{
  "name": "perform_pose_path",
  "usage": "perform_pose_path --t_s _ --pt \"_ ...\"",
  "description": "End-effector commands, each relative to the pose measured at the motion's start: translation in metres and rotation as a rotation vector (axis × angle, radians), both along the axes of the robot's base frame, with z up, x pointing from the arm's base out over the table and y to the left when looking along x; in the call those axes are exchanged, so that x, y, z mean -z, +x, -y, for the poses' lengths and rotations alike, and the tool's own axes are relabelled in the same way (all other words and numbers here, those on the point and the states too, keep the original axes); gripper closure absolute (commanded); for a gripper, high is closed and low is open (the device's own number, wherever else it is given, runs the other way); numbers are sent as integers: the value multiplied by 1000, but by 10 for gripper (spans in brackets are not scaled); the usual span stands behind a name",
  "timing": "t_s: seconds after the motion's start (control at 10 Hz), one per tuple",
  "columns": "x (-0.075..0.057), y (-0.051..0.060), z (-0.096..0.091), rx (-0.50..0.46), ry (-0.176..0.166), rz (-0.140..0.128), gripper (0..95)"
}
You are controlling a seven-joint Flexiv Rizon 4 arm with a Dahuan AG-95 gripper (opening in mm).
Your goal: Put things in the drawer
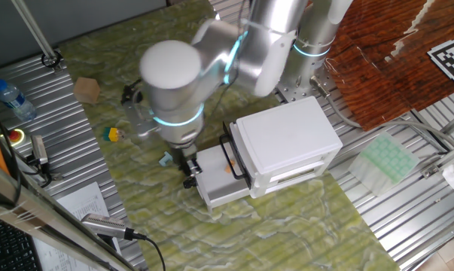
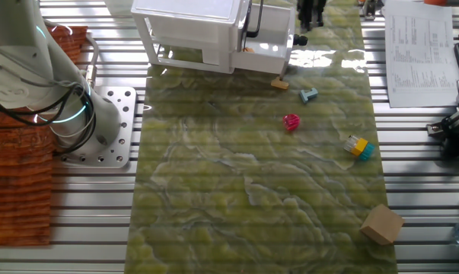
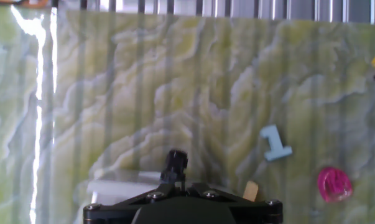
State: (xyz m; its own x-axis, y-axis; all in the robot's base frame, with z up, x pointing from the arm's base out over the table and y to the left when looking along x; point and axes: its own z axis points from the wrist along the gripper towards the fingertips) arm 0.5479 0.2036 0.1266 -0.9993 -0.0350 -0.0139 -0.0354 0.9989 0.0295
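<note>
The white drawer point(image 1: 217, 184) stands pulled out from the white cabinet point(image 1: 287, 139); it also shows in the other fixed view point(image 2: 269, 47). A little orange piece point(image 1: 228, 168) lies inside it near the cabinet point(image 2: 248, 49). My gripper point(image 1: 189, 172) hangs at the drawer's outer front end. In the hand view its fingers point(image 3: 175, 163) look pressed together, above a white edge point(image 3: 119, 185). On the mat lie a tan piece point(image 2: 280, 84), a light blue piece point(image 2: 309, 94) and a pink piece point(image 2: 291, 122). The blue point(image 3: 275, 144) and pink point(image 3: 334, 183) ones also show in the hand view.
A yellow-and-blue piece point(image 2: 358, 147) and a cardboard cube point(image 2: 381, 223) lie farther out on the green mat. A water bottle point(image 1: 14, 99) and papers point(image 2: 419, 46) sit on the metal table beside the mat. The arm's base point(image 2: 100, 125) stands on the other side.
</note>
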Motion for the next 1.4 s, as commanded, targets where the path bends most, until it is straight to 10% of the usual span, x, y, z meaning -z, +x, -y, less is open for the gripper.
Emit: perform_pose_path --t_s 0.1,1.4 --pt "5 9 -5 19 2 2 760" --pt "12 14 -8 33 -1 -7 760"
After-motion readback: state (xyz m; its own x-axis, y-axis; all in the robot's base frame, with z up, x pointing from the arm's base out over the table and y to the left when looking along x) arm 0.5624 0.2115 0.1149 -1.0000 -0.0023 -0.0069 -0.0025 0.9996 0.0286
